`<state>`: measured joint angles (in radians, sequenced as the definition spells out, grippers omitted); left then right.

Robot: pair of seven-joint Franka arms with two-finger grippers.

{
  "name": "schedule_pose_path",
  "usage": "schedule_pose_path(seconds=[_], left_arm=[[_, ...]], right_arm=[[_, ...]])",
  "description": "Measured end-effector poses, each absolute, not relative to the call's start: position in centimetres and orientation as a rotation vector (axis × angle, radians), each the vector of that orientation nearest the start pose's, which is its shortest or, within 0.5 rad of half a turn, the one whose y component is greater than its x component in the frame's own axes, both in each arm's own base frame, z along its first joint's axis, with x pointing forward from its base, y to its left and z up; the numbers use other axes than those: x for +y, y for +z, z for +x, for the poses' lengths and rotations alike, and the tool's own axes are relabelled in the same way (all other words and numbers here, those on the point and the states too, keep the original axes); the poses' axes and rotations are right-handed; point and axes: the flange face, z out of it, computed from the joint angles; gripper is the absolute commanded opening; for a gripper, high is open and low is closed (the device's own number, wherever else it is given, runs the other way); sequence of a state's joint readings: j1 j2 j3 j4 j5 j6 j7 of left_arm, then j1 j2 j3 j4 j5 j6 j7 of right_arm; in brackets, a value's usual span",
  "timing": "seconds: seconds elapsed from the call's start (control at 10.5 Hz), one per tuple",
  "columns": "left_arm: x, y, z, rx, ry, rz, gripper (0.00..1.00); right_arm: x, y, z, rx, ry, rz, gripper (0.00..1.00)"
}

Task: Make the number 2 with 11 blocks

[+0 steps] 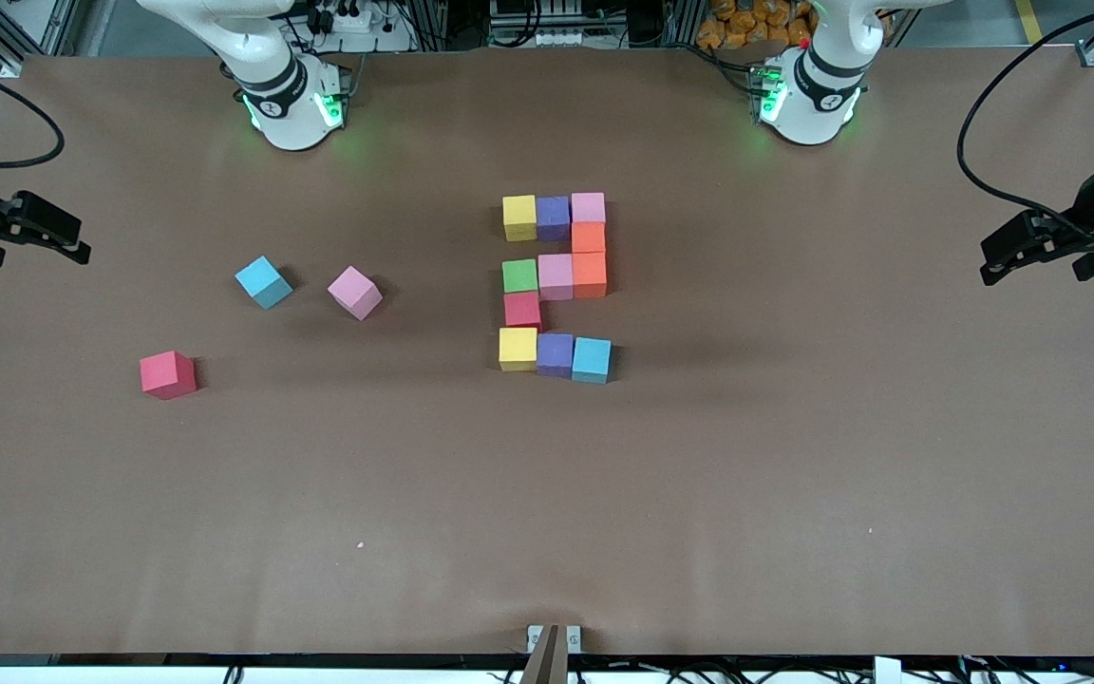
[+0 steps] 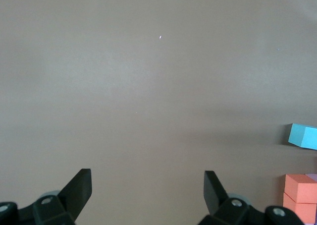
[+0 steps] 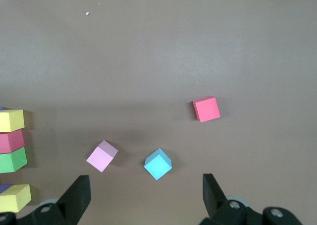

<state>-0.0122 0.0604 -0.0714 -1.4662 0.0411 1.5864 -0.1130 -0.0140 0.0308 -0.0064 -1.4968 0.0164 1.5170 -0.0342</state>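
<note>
Centre of the front frame: number 2 (image 1: 555,287) is sitting done, all eleven blocks | left gripper (image 1: 1017,252), right gripper (image 1: 34,233) are hanging at the frame edges, jaws spread, empty | I'm keeping both parked clear, leaving the spare cubes (image 1: 262,281) alone

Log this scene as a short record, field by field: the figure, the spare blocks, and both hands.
figure: number 2 laid out mid-table from eleven blocks, three wide and five tall
top row: yellow block, purple, pink
spare blocks: light blue block, pink block, red block, all loose toward the right arm's end
left hand: open, empty, waiting at the left arm's end of the table
right hand: open, empty, waiting at the right arm's end
</note>
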Motion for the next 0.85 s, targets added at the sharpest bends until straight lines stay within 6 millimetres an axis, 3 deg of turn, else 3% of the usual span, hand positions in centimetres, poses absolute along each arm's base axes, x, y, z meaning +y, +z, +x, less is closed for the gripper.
schedule_pose_path(seconds=[0.85], left_arm=[[-5.6, 64.9, 55.4, -0.016, 0.063, -3.136, 1.0]], right_arm=[[-0.9, 63.8, 55.9, -0.024, 0.015, -3.125, 1.0]])
